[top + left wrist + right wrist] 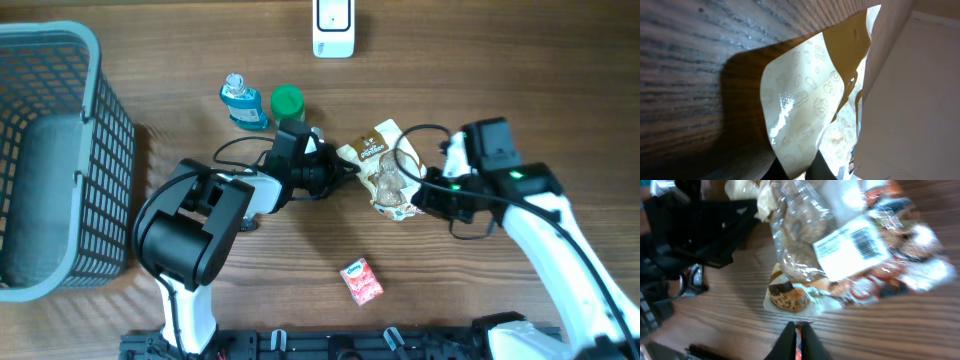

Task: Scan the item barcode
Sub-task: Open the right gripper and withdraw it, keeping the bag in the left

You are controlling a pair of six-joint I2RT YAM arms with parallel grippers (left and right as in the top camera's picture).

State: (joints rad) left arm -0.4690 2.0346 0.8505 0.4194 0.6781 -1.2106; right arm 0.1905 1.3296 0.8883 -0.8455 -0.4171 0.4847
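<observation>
Grey-blue basket (60,60) sits at the far left of the wood surface (520,60). A blue bottle (243,103) and a green-capped item (287,100) stand side by side just right of it, above the left arm.

Left gripper (338,172) reaches right to the left edge of the snack bag (385,170). In the left wrist view the jaws are closed (799,169), with the bag's printed film (800,100) running down between the two dark tips, so it has hold of the bag.

White scanner (333,28) is at the top centre edge, well apart from the bag.

The snack bag lies mid-surface between the two grippers. In the right wrist view its white barcode label (852,245) faces the camera on the crinkled clear film (805,245).

A small red packet (361,281) lies alone below the bag, near the front edge.

Right gripper (425,193) is at the bag's lower right corner. In its wrist view the jaws are pressed together (799,330), tips in the air just short of the bag. They pinch no film.
</observation>
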